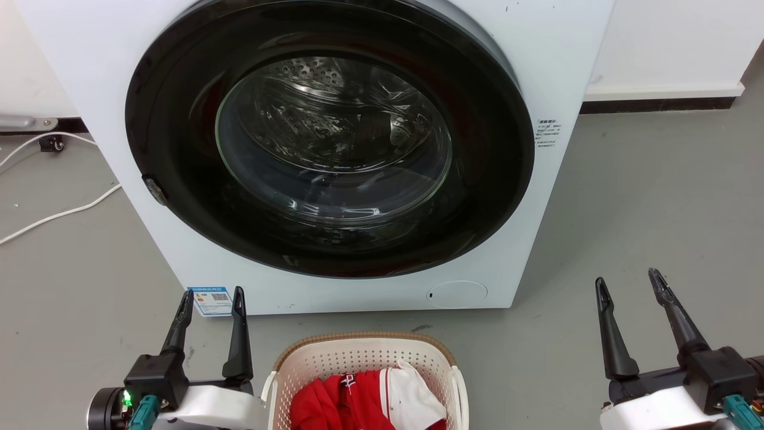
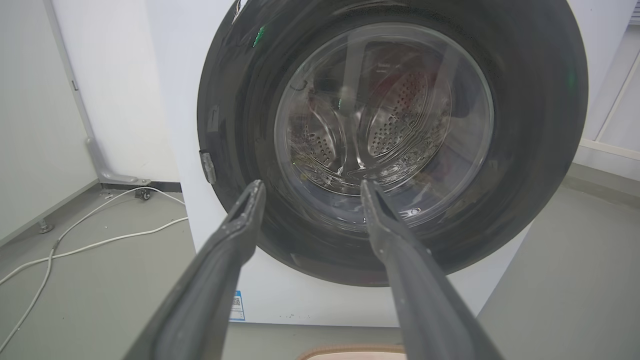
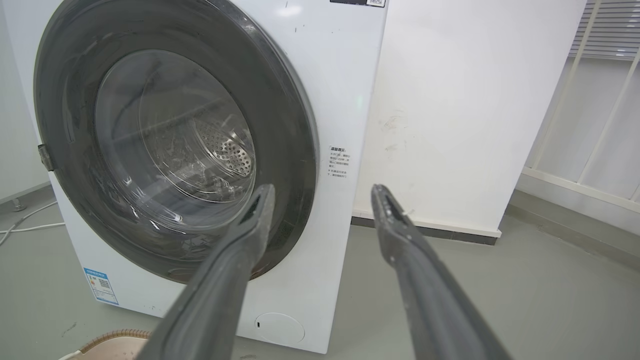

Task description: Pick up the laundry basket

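- The laundry basket (image 1: pixel 364 338) sits on the floor (image 1: pixel 656 209) before the washer (image 1: pixel 561 54).
- The left pincer (image 1: pixel 213 294) hovers just beside it, the right pincer (image 1: pixel 627 276) well apart; both gape empty, probably flanking it for a handle grip.

In front of you a white front-loading washer (image 1: pixel 555 71) stands on the grey floor (image 1: pixel 656 209), its dark round door (image 1: pixel 179 149) shut over a shiny perforated drum (image 1: pixel 316 74). You have a blue sticker (image 1: pixel 210 300) at its lower left corner, a round flap (image 1: pixel 457 294) at its lower right, and a white cable (image 1: pixel 59 214) trailing across the floor on its left.
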### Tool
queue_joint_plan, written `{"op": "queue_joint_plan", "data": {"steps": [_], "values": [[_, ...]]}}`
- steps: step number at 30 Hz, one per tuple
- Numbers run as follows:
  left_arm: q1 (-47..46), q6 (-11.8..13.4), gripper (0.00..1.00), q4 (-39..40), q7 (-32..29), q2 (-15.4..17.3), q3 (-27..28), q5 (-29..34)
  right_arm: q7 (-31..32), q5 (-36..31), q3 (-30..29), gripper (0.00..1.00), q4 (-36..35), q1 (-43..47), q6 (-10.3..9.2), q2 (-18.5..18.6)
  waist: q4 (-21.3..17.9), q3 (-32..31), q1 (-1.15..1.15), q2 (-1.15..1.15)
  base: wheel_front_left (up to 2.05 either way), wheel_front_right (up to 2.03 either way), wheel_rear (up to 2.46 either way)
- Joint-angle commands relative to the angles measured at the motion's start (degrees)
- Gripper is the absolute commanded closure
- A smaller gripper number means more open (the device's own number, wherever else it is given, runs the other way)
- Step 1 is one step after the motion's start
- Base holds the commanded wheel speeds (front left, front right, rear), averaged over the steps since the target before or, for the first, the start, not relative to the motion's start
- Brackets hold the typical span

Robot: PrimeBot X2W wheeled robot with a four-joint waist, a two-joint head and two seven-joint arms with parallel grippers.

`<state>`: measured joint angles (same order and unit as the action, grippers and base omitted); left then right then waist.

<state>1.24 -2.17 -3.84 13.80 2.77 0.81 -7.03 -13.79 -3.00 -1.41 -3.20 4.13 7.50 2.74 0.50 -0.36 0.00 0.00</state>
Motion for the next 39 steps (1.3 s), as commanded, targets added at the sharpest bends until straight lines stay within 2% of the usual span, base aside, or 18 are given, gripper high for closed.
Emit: {"op": "queue_joint_plan", "data": {"steps": [1, 11, 21, 39], "values": [[0.5, 0.3, 0.0, 0.5, 0.5, 0.2, 0.1, 1.1, -0.4, -0.3, -0.1, 0.0, -0.5, 0.7, -0.02, 0.2, 0.0, 0.0, 0.0, 0.0, 0.0, 0.0, 0.0], [1.2, 0.9, 0.0, 0.6, 1.5, 0.2, -0.2, 5.1, -1.5, 0.4, -0.7, 0.0, -0.2, 1.1, -0.02, 0.2, 0.1, -0.2, 0.0, 0.0, 0.0, 0.0, 0.0], [1.1, 1.2, 0.0, 0.2, 1.4, 0.2, -0.2, 4.9, -1.4, 4.3, -1.1, 0.0, 1.3, 0.9, -0.02, 0.2, 0.3, 0.0, 0.0, 0.0, 0.0, 0.0, 0.0], [0.4, 1.3, 0.0, -0.9, 1.4, 0.2, 0.4, 5.4, -1.4, 3.9, 0.4, 0.0, 2.8, 0.1, -0.02, 0.2, 0.3, 0.7, 0.0, 0.0, 0.0, 0.0, 0.0]]}}
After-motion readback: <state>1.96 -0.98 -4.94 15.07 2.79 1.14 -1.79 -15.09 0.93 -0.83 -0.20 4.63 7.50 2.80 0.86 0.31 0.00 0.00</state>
